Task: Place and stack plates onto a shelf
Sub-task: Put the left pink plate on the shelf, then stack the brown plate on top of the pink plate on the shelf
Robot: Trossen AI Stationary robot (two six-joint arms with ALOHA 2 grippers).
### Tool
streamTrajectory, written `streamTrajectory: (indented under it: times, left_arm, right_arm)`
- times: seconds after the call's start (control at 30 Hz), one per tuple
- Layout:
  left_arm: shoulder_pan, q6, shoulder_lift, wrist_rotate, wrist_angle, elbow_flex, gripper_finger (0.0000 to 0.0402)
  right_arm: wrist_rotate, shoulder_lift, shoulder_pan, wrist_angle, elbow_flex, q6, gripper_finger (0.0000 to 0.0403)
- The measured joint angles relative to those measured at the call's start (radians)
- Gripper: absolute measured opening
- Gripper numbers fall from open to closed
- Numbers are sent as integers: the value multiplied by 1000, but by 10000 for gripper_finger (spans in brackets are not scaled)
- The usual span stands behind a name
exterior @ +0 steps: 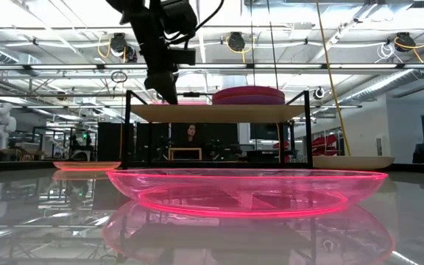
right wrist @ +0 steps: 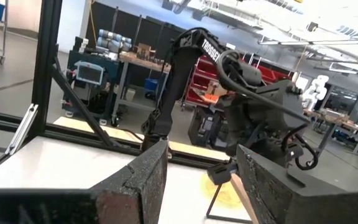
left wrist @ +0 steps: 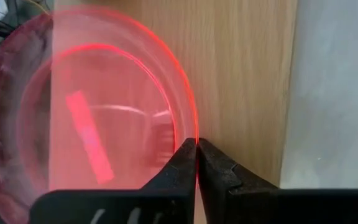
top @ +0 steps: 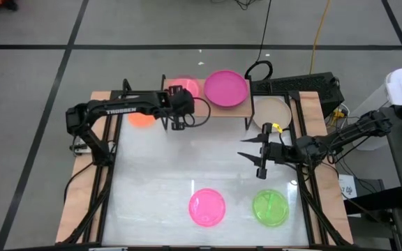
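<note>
Here the translucent pink plate lies on the shelf, its rim pinched in the left tool. Spreading while tilted could drag it off the edge. The right tool, spread, waits over the tabletop.

The left arm reaches across from the left side of the surface, its long dark link lying nearly level, elbow bent back at the left edge. Its wrist turns downward, and the left claw hangs at the near edge of the shelf's left half. In the left wrist view its two fingers are pressed tip to tip, with only the thin rim of a translucent pink plate pinched between them. The right arm comes in from the right side, forearm stretched toward the middle. The right claw hovers above the surface, fingers spread wide apart and holding nothing.
</note>
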Motion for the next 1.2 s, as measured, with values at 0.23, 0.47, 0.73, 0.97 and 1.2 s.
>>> streamTrajectory:
  times: [0.23, 0.47, 0.73, 0.97, 1.2]
  left_arm:
    - [-2, -27, -7, 17, -5, -1, 73]
    - [-5, -42, -14, 14, -15, -2, 107]
    - [-37, -54, -93, 37, -52, -6, 136]
    - [-95, -104, -289, 51, -10, -5, 145]
    - [-144, -162, -511, 60, 134, -6, 145]
  right_arm:
    - [0, 0, 0, -7, 0, 2, 173]
    - [0, 0, 0, -5, 0, -2, 173]
    - [28, -3, 0, -9, 0, -8, 173]
    - [326, -7, -2, -21, 0, -43, 173]
    - [555, -14, -19, -265, 63, -9, 173]
